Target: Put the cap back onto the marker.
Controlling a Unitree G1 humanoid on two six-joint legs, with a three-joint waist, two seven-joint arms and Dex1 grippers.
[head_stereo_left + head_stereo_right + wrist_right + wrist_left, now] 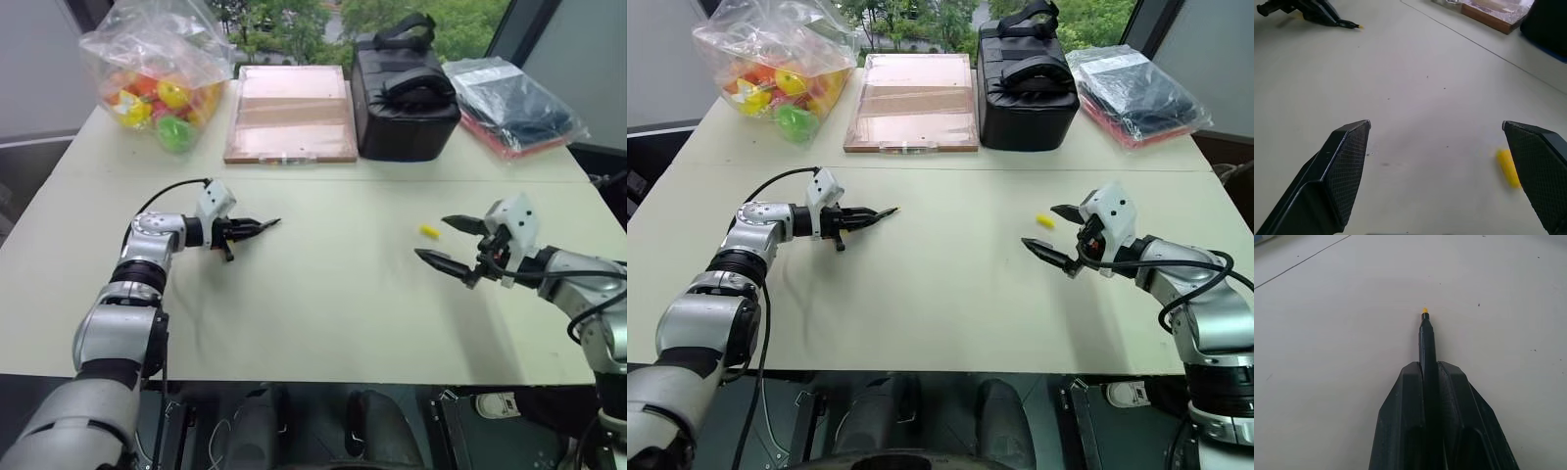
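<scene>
My left gripper (247, 231) is shut on the marker (1426, 340), a slim black barrel. The barrel sticks out past the fingertips and ends in a small yellow tip (1425, 311), just above the table (323, 294). The right wrist view shows this gripper and the marker (1347, 23) at a distance. The cap (429, 231), a tiny yellow cylinder, lies on the table at the right. My right gripper (433, 237) is open wide, well above the table. The cap (1508, 167) lies in the gap, close to one finger (1540, 171).
At the back of the table are a clear bag of colourful round toys (157, 69), a flat copper-brown board (291, 113), a black case with a strap (404, 103) and a plastic bag with dark contents (514, 103). Bare tabletop lies between the two grippers.
</scene>
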